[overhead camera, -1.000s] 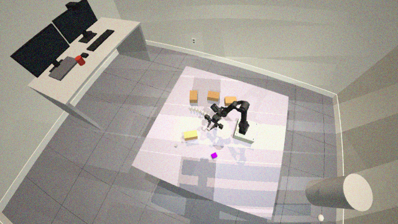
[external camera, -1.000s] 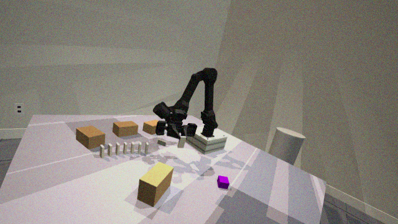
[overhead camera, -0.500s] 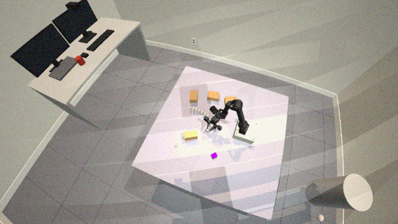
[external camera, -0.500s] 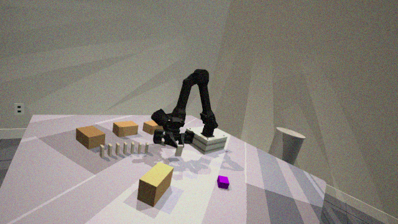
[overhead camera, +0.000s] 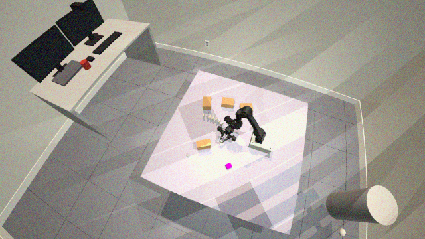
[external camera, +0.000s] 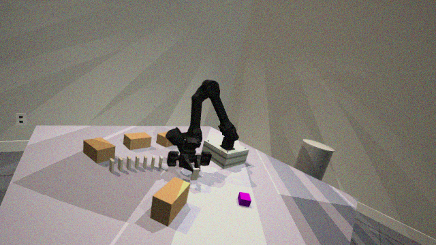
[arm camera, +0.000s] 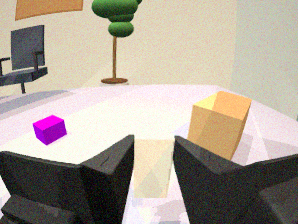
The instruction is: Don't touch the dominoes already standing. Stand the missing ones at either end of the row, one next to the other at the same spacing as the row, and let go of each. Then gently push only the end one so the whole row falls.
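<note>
On the pale table (external camera: 68,204) the black arm (external camera: 204,112) reaches down, its gripper (external camera: 191,167) pinching an upright domino (external camera: 195,173) between the row of standing dominoes (external camera: 136,162) and the nearest tan box (external camera: 170,201), with a small purple cube (external camera: 244,199) well apart.

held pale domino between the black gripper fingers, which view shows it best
The wrist view: the pale rectangular domino fills the gap between the black gripper fingers. The exterior view shows it small below the gripper; the top view barely shows it.

Tool (arm camera: 153,183) fingers hide the domino's (arm camera: 152,165) sides; its base is blurred
</note>
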`<state>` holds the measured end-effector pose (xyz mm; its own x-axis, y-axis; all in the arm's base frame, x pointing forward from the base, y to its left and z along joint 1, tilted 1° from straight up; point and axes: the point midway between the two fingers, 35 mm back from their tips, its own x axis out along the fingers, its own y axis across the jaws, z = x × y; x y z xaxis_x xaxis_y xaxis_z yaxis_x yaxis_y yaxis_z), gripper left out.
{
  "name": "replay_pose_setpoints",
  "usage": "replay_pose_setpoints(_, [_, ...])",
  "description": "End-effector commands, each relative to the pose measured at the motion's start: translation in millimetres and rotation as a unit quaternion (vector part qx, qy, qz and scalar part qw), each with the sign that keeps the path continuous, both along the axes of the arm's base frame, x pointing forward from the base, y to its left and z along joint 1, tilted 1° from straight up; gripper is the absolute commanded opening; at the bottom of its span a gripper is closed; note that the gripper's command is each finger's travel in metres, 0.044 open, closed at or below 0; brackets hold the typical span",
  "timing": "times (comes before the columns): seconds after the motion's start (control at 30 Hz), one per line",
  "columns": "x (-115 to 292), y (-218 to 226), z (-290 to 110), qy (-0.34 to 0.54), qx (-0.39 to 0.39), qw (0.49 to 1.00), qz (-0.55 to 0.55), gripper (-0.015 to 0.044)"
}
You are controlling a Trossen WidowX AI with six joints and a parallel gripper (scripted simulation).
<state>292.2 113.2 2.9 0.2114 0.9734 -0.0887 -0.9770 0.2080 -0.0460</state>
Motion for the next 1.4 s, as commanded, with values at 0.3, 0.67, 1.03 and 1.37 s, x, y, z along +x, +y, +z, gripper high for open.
replay_pose_setpoints(0.3, [-5.0,2.7,-28.7,0.004,-0.001,1.000,-0.003,0.0107])
replay_pose_setpoints(0.67, [-5.0,2.7,-28.7,0.004,-0.001,1.000,-0.003,0.0160])
replay_pose_setpoints(1.03, [-5.0,2.7,-28.7,0.004,-0.001,1.000,-0.003,0.0440])
replay_pose_setpoints(1.37, [-7.1,3.2,20.5,0.002,0.000,1.000,0.000,0.0440])
